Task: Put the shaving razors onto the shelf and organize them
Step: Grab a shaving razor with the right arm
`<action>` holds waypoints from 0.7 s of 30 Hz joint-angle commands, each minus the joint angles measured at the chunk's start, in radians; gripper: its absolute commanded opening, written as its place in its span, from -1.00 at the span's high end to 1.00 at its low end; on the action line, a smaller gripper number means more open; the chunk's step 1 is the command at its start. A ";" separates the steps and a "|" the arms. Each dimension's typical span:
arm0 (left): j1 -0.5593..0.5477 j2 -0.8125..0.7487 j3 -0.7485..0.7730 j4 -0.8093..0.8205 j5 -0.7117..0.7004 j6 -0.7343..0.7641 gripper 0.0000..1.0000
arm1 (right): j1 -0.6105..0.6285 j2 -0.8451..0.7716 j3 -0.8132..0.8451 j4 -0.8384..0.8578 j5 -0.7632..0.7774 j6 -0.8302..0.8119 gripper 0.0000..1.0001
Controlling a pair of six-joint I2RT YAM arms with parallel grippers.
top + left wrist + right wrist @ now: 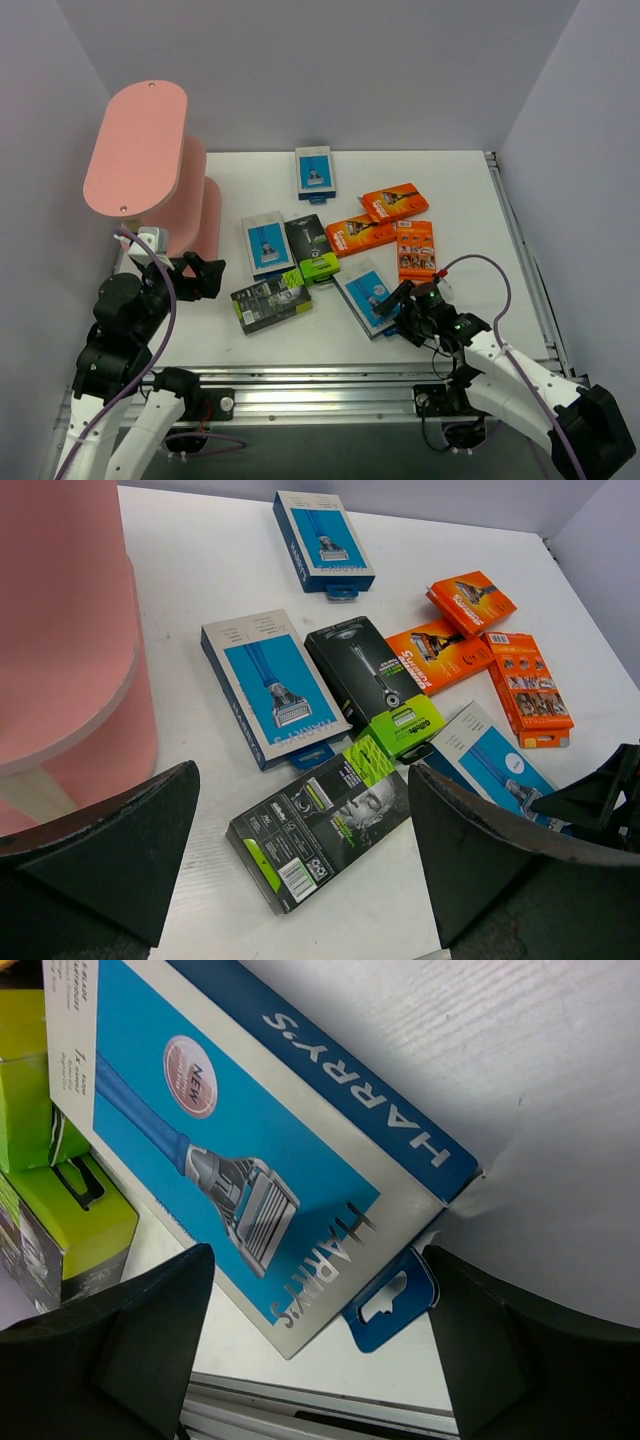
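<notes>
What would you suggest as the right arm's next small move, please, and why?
Probably ease the right gripper forward and down, then close on the blue Harry's pack. Its jaws stand open with the pack's tab end lying between the fingers, flat on the table and not yet gripped, and no pack shows on the pink shelf.

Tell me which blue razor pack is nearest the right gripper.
The front-right blue pack, just ahead of the open right gripper; the other two blue packs lie farther back.
</notes>
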 commanded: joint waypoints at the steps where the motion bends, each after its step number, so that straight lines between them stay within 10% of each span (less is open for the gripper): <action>1: -0.003 0.002 0.002 0.048 0.013 -0.008 -0.88 | 0.007 0.030 -0.021 0.036 0.070 0.022 -0.58; 21: -0.005 0.011 -0.001 0.050 0.019 -0.010 -0.88 | -0.186 0.261 0.128 0.224 0.074 -0.134 -0.07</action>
